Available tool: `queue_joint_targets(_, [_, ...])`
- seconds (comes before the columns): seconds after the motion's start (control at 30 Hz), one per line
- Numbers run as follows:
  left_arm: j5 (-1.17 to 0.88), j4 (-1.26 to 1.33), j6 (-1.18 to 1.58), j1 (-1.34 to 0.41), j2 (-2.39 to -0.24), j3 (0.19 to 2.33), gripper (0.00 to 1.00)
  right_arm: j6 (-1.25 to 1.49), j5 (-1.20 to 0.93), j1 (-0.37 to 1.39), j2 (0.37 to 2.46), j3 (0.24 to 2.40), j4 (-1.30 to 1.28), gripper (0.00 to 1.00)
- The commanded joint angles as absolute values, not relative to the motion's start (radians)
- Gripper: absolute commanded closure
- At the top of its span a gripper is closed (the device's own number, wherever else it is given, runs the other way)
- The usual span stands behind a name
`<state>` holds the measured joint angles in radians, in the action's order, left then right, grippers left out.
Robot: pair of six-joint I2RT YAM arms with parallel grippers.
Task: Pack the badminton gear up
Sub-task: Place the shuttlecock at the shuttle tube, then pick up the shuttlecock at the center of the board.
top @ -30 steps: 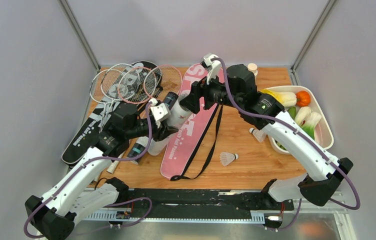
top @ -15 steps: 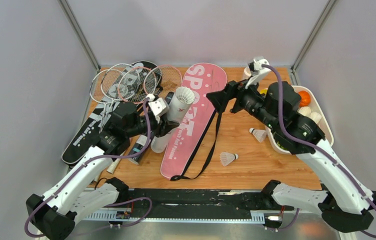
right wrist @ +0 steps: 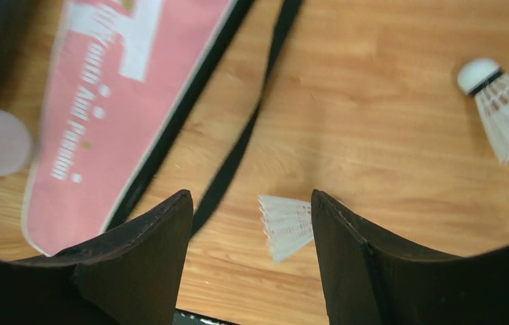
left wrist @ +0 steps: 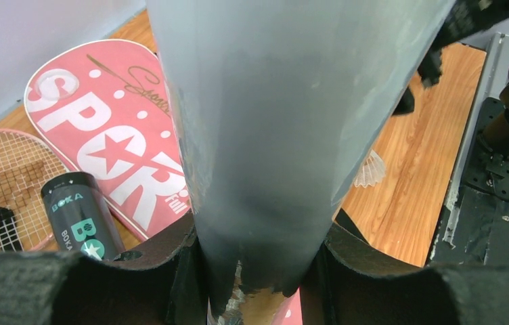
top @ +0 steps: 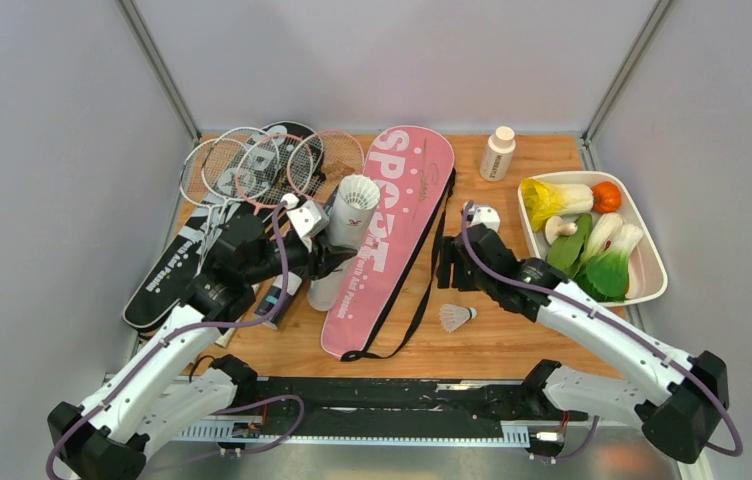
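Two risks: my right claw [right wrist: 252, 203], open above the shuttlecock [right wrist: 285, 227], may snag the strap [right wrist: 238, 149] at its ten o'clock; my left claw [left wrist: 258, 271], gripping the tube [left wrist: 272, 135], could let it tip.

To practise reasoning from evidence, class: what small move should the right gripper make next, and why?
Probably lower the right gripper straight down and close: its jaws stand open, and a loose shuttlecock lies on the table right below them, not yet packed.
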<state>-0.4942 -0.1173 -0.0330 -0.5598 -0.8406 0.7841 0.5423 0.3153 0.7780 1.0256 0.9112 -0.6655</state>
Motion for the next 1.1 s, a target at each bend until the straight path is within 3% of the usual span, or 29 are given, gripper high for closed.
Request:
queue_joint_targets(0.0, [-0.484, -0.038, -0.041, -0.560, -0.791, 0.764, 0.74, 0.657, 0.314, 0.790, 1.097, 0.858, -0.723, 0.34])
queue_joint_targets(0.33, [-0.465, -0.034, -0.052, -0.560, -0.758, 0.747, 0.74, 0.727, 0.415, 0.931, 1.299, 0.856, -0.791, 0.34])
queue_joint_targets(0.53, [-0.471, -0.035, -0.043, -0.560, -0.754, 0.748, 0.74, 0.759, 0.492, 0.959, 1.391, 0.838, -0.819, 0.39])
queue_joint_targets(0.63, [-0.476, -0.034, -0.036, -0.561, -0.754, 0.751, 0.74, 0.773, 0.539, 0.959, 1.428, 0.842, -0.829, 0.48])
queue_joint_targets(0.83, [-0.476, -0.035, -0.035, -0.561, -0.749, 0.754, 0.74, 0.810, 0.665, 0.959, 1.428, 0.891, -0.905, 0.89])
queue_joint_targets(0.97, [-0.484, -0.050, -0.044, -0.560, -0.753, 0.765, 0.74, 0.766, 0.704, 0.958, 1.389, 0.979, -0.957, 1.00])
queue_joint_targets(1.07, [-0.481, -0.073, -0.056, -0.560, -0.754, 0.778, 0.74, 0.697, 0.739, 0.951, 1.341, 1.078, -0.969, 1.00])
